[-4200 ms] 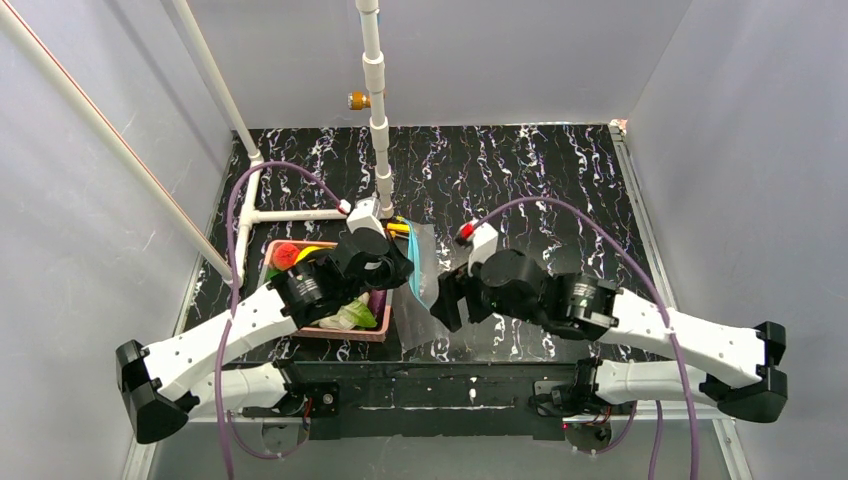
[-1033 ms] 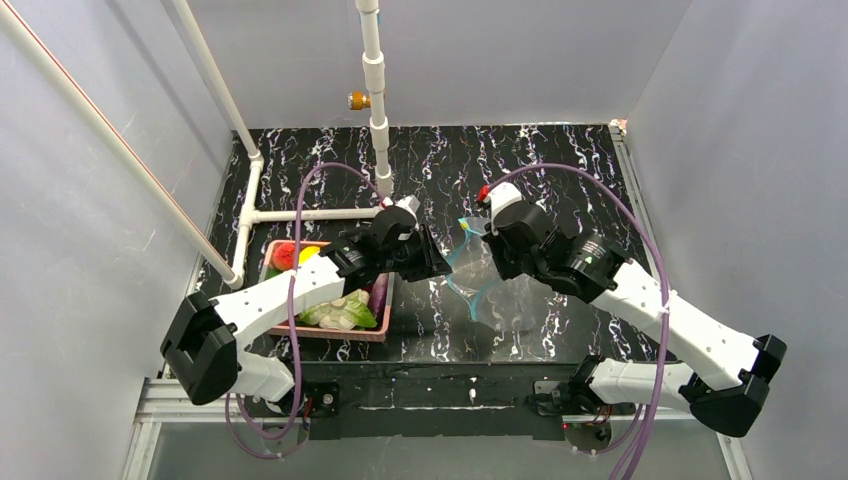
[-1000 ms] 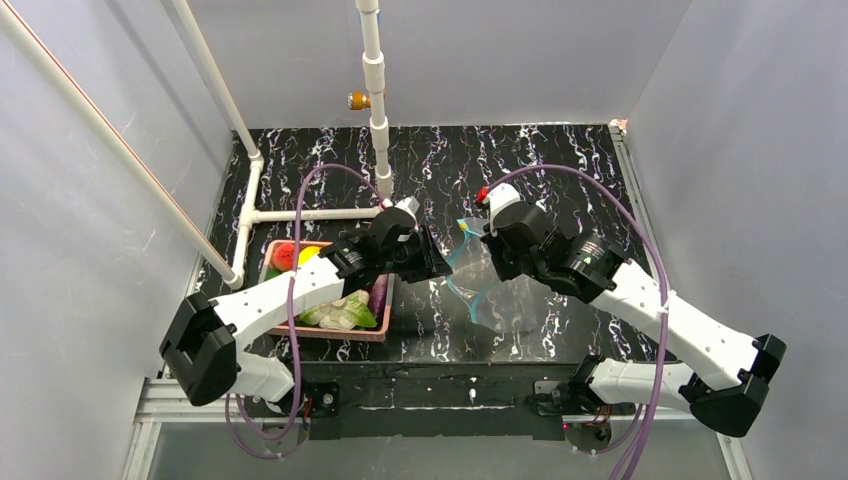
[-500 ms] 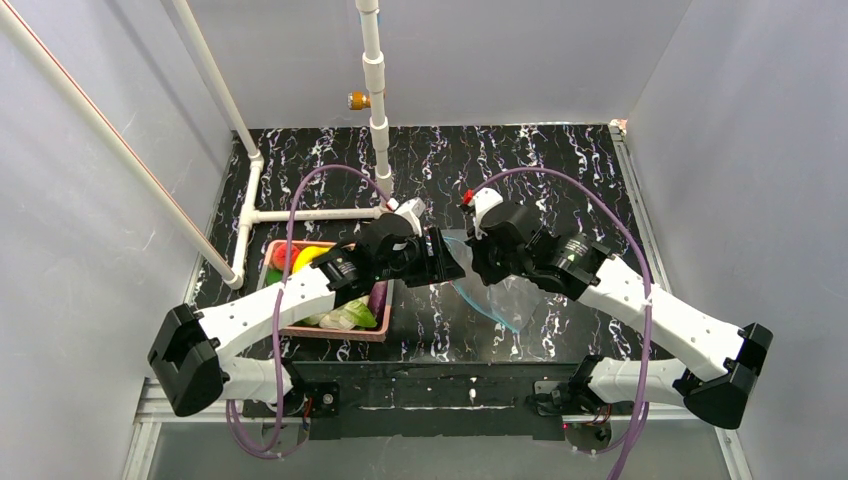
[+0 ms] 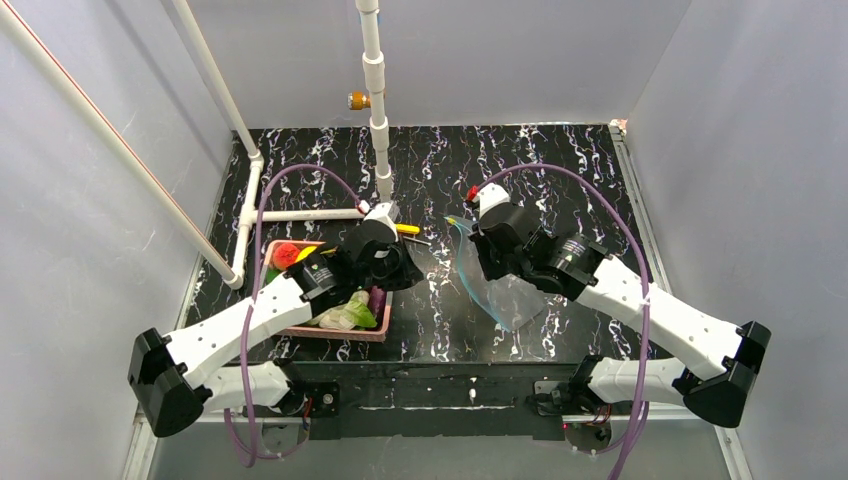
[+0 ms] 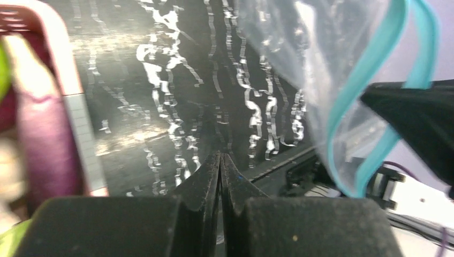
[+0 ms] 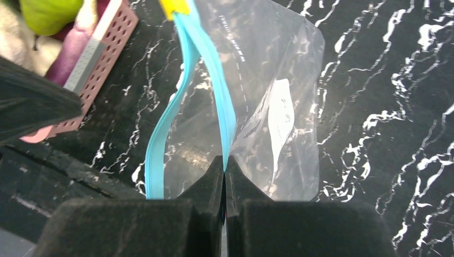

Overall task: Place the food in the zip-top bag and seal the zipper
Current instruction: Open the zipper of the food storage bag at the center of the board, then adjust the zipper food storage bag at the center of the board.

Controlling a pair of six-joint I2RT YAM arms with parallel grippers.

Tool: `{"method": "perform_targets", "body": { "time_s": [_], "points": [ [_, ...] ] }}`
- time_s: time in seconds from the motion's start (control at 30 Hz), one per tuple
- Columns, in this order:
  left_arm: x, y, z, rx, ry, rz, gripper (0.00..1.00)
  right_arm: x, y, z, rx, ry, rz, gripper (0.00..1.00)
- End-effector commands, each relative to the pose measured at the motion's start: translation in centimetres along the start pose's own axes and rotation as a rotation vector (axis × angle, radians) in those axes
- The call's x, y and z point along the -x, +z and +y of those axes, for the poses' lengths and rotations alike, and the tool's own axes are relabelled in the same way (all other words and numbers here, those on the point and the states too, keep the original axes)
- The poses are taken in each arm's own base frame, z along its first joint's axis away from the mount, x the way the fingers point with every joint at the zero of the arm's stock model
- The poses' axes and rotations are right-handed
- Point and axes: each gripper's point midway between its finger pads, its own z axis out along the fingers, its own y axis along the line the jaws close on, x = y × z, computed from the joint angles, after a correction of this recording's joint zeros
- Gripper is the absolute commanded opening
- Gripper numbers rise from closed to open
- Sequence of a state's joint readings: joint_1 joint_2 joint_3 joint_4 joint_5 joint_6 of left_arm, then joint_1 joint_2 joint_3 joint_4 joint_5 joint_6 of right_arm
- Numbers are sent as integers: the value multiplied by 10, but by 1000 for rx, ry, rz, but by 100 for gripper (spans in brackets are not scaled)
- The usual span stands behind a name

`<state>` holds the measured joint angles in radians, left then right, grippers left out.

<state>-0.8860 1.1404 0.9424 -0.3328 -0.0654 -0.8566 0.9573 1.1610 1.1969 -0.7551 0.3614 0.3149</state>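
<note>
The clear zip-top bag (image 5: 505,292) hangs tilted over the table, its mouth parted. My right gripper (image 7: 225,160) is shut on one side of the teal zipper (image 7: 225,115); the other strip (image 7: 160,144) bows away to the left. In the top view the right gripper (image 5: 470,262) sits at the bag's left edge. My left gripper (image 6: 220,155) is shut with nothing in it, left of the bag (image 6: 321,69) and beside the basket. The food lies in the basket: a purple oblong piece (image 5: 377,298), a white-and-green leafy head (image 5: 345,315), a green pear (image 7: 51,13) and a yellow piece (image 5: 306,252).
The pink basket (image 5: 330,332) stands at the front left, with a red piece (image 5: 287,253) in its far corner. A yellow-handled screwdriver (image 5: 407,229) lies behind the left gripper. White pipes (image 5: 300,214) cross the back left. The front rail (image 5: 440,385) runs below.
My left gripper has pulled back left from the bag's mouth toward the basket and shut empty. The right gripper took hold of the zipper; the bag swung a little.
</note>
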Motion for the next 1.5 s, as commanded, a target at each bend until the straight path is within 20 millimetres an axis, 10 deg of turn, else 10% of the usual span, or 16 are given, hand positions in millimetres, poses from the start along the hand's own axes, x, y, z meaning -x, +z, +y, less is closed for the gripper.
{"method": "perform_targets", "body": {
  "time_s": [0.0,0.23,0.47,0.57,0.9,1.13,1.47],
  "points": [
    [-1,-13,42,193,55,-11,0,22,-10,-16,-90,11,-83,1],
    [0,-11,22,96,30,-10,1,19,-11,-9,-40,14,-88,1],
    [10,-40,-18,-114,20,-42,56,18,-4,7,32,38,-73,1],
    [9,-57,-15,-111,40,-36,96,19,-3,14,67,40,-70,1],
    [1,-134,88,339,154,-33,98,18,-8,16,89,46,-88,1],
    [-5,-155,114,435,116,-52,98,17,-2,18,82,58,-74,1],
    [11,-89,-65,-422,0,-61,98,25,6,38,138,123,-28,1]
  ]
}}
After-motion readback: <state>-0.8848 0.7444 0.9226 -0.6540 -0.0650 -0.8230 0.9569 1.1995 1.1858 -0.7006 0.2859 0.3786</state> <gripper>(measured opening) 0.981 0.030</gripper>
